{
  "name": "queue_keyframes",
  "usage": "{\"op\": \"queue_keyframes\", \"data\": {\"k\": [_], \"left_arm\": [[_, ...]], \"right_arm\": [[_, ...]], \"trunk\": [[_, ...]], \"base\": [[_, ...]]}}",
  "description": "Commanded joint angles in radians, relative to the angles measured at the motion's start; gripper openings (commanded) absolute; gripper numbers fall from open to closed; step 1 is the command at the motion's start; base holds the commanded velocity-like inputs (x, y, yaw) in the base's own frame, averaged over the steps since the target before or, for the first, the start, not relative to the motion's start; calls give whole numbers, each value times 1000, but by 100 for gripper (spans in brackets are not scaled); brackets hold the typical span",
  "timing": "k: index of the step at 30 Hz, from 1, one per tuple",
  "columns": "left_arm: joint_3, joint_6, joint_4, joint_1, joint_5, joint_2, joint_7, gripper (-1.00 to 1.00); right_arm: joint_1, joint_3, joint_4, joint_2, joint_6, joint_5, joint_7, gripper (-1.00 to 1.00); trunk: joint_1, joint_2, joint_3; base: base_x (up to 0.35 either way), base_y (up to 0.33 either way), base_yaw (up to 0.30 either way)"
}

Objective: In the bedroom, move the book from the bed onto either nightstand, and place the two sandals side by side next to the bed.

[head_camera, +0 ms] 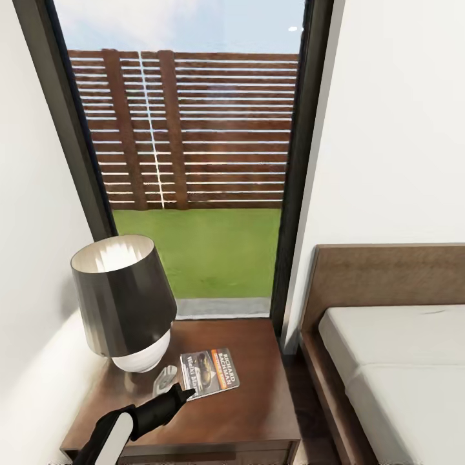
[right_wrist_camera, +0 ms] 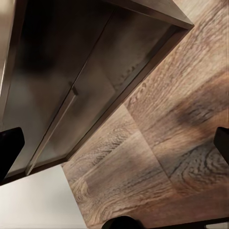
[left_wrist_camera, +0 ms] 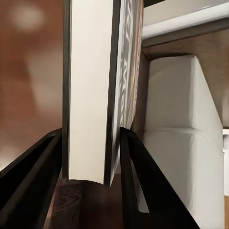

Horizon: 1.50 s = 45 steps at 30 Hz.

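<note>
**A:** Take the nightstand (head_camera: 252,413) as your anchor and go from its left side across. What's your left arm doing?

**B:** Your left arm rises from the nightstand's near-left corner and reaches diagonally over the glossy top, forearm low and nearly level. The lamp (head_camera: 123,303) stands on the nightstand's back-left part, dark shade over a white base, just beyond your arm.

**A:** And the left gripper (head_camera: 187,391)?

**B:** It sits at the near edge of the book (head_camera: 210,373), about mid-top of the nightstand, just right of the lamp base. In the left wrist view your two black fingers (left_wrist_camera: 143,181) are pinching the book (left_wrist_camera: 90,95) between them, one on each cover, with the white page block edge-on to the camera.

**A:** Is the book down?

**B:** From the head view it looks flat or close to flat on the nightstand, cover up, orange title band toward the bed (head_camera: 400,361). I can't tell whether it's fully resting or still carried a little.

**A:** Right of the nightstand?

**B:** A narrow strip of wood floor (head_camera: 316,413), then the bed with its brown headboard and grey mattress.

**A:** Your right gripper (right_wrist_camera: 114,157)?

**B:** Its fingertips sit spread wide at both edges of the right wrist view, nothing between them, over plank floor beside a dark cabinet front (right_wrist_camera: 71,86).
</note>
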Motion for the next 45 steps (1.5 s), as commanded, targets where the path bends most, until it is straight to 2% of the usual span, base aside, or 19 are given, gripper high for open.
{"op": "queue_keyframes", "data": {"k": [1,30,45], "left_arm": [[4,8,0,-1,4,-1,-2,-100],[4,8,-2,-1,4,-1,-3,-100],[4,8,-2,-1,4,-1,-3,-100]], "right_arm": [[-2,0,4,0,2,-4,6,100],[-2,0,3,0,2,-4,6,100],[-2,0,3,0,2,-4,6,100]], "trunk": [[4,-8,-4],[115,-211,-95],[115,-211,-95]], "base": [[0,0,0],[0,0,0],[0,0,0]]}}
